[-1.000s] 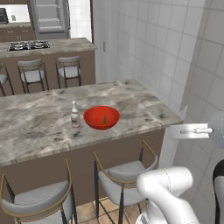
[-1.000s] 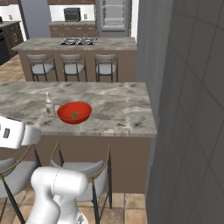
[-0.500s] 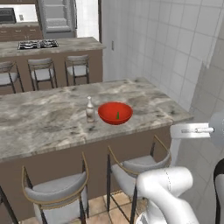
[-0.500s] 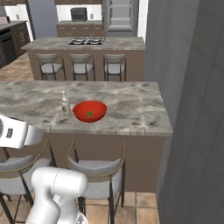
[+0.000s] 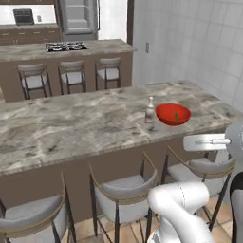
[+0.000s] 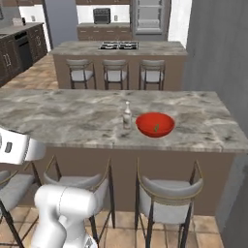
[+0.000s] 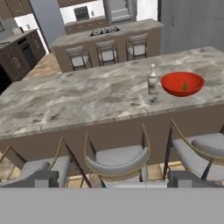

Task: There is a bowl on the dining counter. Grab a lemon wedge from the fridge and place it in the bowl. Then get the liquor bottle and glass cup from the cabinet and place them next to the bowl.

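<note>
The bowl (image 6: 155, 124) sat on the dining counter (image 6: 63, 118), toward its right end in the right base view. A small yellowish-green bit, prob. the lemon wedge (image 6: 156, 128), lay inside it; too small to be sure. The liquor bottle (image 6: 127, 115) stood upright just beside the bowl, on its left in all 3 views, apart from the rim. Stools (image 6: 167, 206) were tucked under the counter's near edge. The gripper (image 7: 111, 178) hung low in front of the counter, well apart from bowl & bottle, tips spread wide w/ nothing between them. The fridge (image 6: 150, 19) stood far back, behind the hob island (image 6: 118, 48).
</note>
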{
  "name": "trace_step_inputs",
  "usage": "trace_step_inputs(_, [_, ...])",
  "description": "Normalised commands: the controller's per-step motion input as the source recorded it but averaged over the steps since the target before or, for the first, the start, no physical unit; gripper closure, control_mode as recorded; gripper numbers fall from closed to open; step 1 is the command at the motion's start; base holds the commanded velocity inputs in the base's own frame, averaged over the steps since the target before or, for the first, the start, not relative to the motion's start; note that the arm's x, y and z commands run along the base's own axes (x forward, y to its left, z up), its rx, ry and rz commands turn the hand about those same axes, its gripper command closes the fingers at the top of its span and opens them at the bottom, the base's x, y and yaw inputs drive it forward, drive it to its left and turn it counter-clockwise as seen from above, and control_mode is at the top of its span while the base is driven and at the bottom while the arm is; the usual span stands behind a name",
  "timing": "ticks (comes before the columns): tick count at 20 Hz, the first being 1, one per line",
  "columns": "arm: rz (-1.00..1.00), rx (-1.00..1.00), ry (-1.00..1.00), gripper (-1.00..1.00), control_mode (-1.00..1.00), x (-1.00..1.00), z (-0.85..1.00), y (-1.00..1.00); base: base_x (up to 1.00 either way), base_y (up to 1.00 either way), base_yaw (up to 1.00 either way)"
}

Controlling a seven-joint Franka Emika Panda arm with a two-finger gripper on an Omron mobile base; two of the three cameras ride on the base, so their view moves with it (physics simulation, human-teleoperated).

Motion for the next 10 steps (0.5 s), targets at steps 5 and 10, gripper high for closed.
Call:
trace_step_inputs(5, [0.00, 0.00, 0.00, -1.00, 1.00, 0.00, 0.00, 0.00, -0.29, 1.00, 0.00])
trace_step_inputs(10, [0.00, 0.00, 0.00, -1.00, 1.00, 0.00, 0.00, 0.00, -0.34, 1.00, 0.00])
